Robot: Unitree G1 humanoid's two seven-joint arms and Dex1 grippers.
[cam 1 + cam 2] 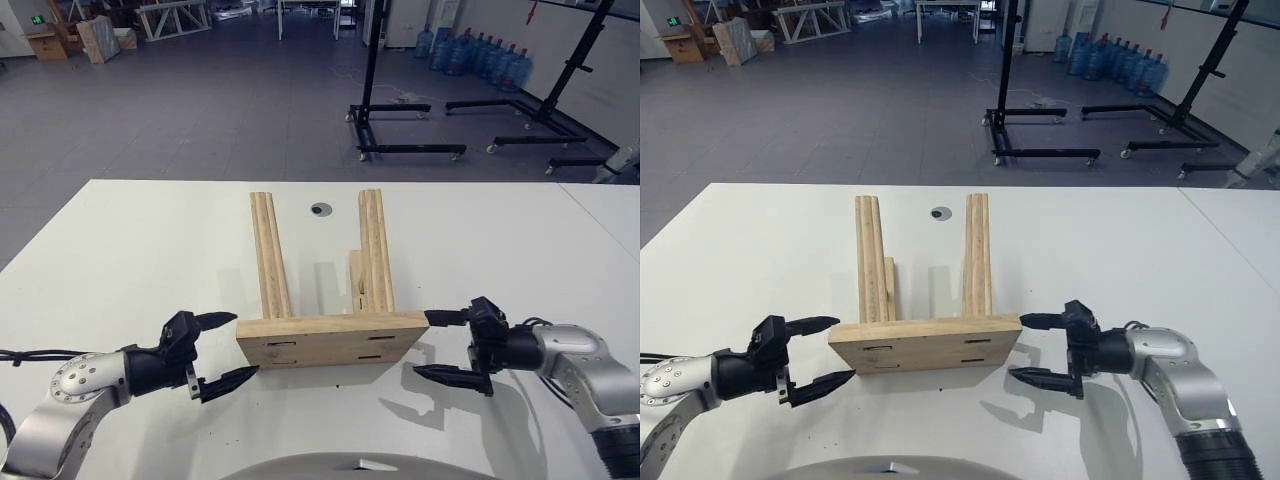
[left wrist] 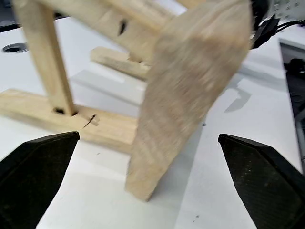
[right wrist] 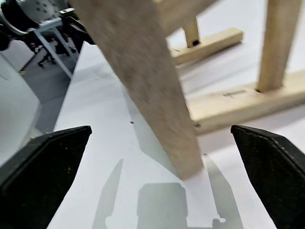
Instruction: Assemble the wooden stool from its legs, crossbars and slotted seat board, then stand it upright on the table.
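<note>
- Stool lies sideways on bench, seat board near, legs far.
- Left claw, right claw: wide open, empty, flanking the board's 2 ends.
- Likely next: grip board, tip stool upright.

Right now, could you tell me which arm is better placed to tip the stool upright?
Neither, I think. Both are open at opposite ends of the seat board, and each gripper brackets its end.

Left pincer spread wide; seat board on edge between fingertips.
</note>
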